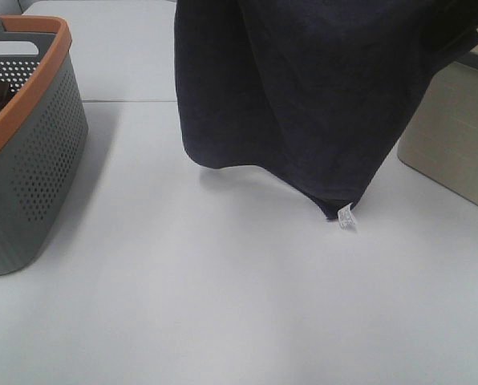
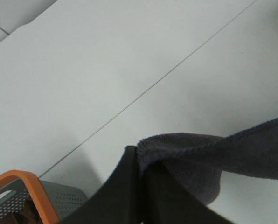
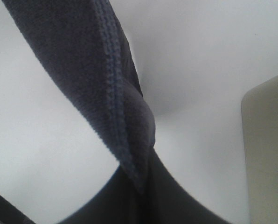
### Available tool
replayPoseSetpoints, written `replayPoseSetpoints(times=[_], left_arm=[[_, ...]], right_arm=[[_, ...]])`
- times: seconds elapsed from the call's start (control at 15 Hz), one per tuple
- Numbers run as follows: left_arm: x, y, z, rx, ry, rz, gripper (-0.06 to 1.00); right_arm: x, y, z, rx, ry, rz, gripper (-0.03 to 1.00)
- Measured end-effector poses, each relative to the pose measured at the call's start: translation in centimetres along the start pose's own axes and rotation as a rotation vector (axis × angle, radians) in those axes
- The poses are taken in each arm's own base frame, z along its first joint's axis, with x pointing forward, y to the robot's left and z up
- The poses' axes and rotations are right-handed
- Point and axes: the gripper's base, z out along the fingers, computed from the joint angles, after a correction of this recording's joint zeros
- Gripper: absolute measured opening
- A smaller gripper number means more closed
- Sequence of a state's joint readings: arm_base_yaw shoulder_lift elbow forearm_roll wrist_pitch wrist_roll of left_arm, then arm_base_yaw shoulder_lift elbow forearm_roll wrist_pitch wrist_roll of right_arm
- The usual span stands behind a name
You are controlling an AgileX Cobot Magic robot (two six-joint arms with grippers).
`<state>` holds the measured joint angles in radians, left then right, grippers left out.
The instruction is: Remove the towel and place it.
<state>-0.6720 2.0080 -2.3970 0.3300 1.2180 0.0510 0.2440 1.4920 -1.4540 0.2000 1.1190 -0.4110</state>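
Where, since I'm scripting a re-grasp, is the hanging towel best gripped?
Probably the stitched hem at the towel's upper corners, one per side, pinched from above: it hangs limp, white tag lowest, and the thick hem gives the fingers an edge.

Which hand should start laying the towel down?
Probably the right hand: it and the left hand both grip the towel, but the tag corner hangs lowest on the right, nearest the table.

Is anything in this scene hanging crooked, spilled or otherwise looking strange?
Only the towel looks askew. It hangs bunched above the table with its lower edge slanting, so the corner with the white tag droops lowest, toward the right. Nothing looks spilled or damaged.
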Motion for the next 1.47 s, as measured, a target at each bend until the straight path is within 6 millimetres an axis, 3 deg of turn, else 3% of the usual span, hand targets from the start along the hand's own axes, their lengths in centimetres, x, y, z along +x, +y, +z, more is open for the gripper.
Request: replayPoseSetpoints(times=[0.07, 0.27, 0.6, 0.8, 0.93, 1.13, 1.27, 1.47], left_arm=[[0.7, 1.7, 1.7, -0.034, 0.039, -0.049, 0.00], [1.6, 3.9, 4.5, -0.077, 0.057, -0.116, 0.00], [0.4, 7.0, 9.6, -0.173, -0.271, -0.193, 0.00], [0.9, 7.0, 13.8, -0.184, -0.372, -0.177, 0.00], [1.7, 6.4, 15.9, -0.182, -0.341, -0.158, 0.00], [2.5, 6.3, 16.3, -0.173, -0.266, -0.175, 0.00], [3.5, 5.9, 16.6, -0.145, -0.144, -0.180, 0.00], [6.6, 4.2, 17.3, -0.001, 0.186, -0.152, 0.00]], right_arm=[[-1.8, -1.0, 1.4, 0.015, -0.032, 0.006, 0.00], [-5.1, -2.6, 3.1, 0.055, -0.108, -0.057, 0.00], [-11.8, -6.4, 4.8, 0.281, -0.327, -0.194, 0.00], [-14.8, -8.2, 6.4, 0.372, -0.426, -0.228, 0.00], [-15.3, -8.7, 8.2, 0.373, -0.410, -0.250, 0.00], [-14.3, -8.7, 10.0, 0.312, -0.286, -0.239, 0.00], [-13.3, -8.2, 10.8, 0.229, -0.170, -0.218, 0.00], [-11.0, -6.9, 11.7, 0.051, 0.044, -0.170, 0.00]])
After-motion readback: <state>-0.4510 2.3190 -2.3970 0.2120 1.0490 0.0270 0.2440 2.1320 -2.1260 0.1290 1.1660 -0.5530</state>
